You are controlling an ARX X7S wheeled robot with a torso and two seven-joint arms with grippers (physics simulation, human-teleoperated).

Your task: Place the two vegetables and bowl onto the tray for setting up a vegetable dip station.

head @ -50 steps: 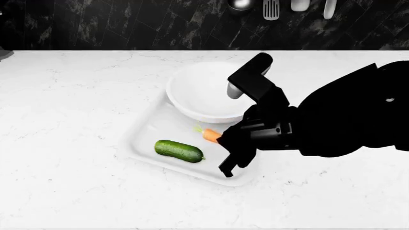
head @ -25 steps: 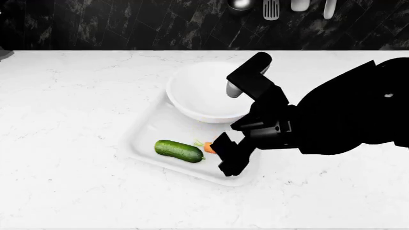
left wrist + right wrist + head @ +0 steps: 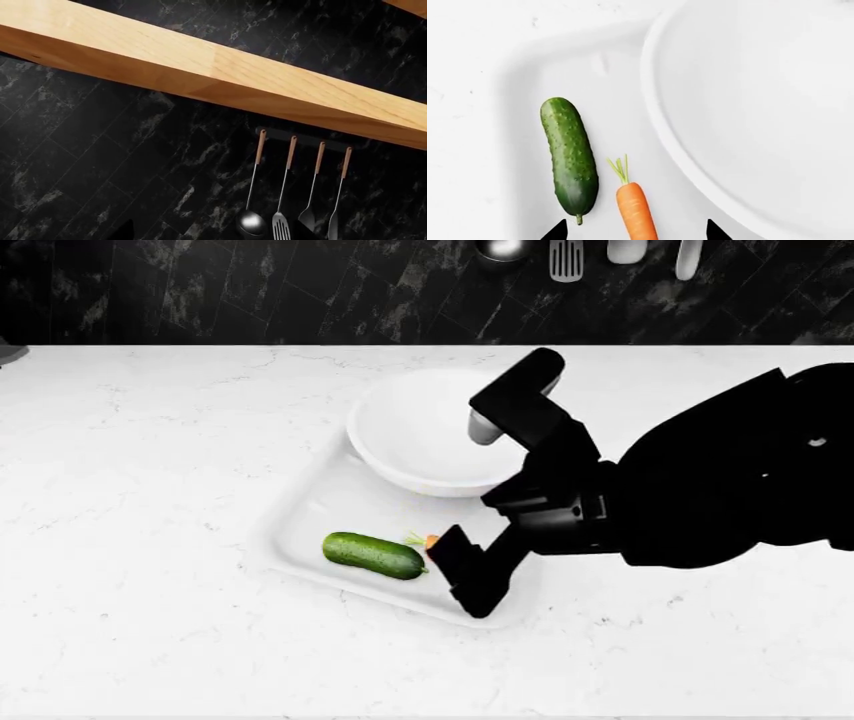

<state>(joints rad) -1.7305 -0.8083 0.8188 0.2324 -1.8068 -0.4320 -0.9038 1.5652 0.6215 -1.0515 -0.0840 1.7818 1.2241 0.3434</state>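
Bumpy cucumber (image 3: 569, 156), smooth tapered carrot (image 3: 636, 210) and glossy round bowl (image 3: 760, 110) lie on the tray (image 3: 527, 80); right gripper (image 3: 635, 231) open, empty.

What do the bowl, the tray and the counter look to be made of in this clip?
Bowl: glossy white, likely glazed ceramic, judging by soft highlights on its rim. Tray: plain white with a duller sheen, ceramic or plastic; the render leaves that open. Counter: white stone look, marble or quartz, going by its faint grey veining.
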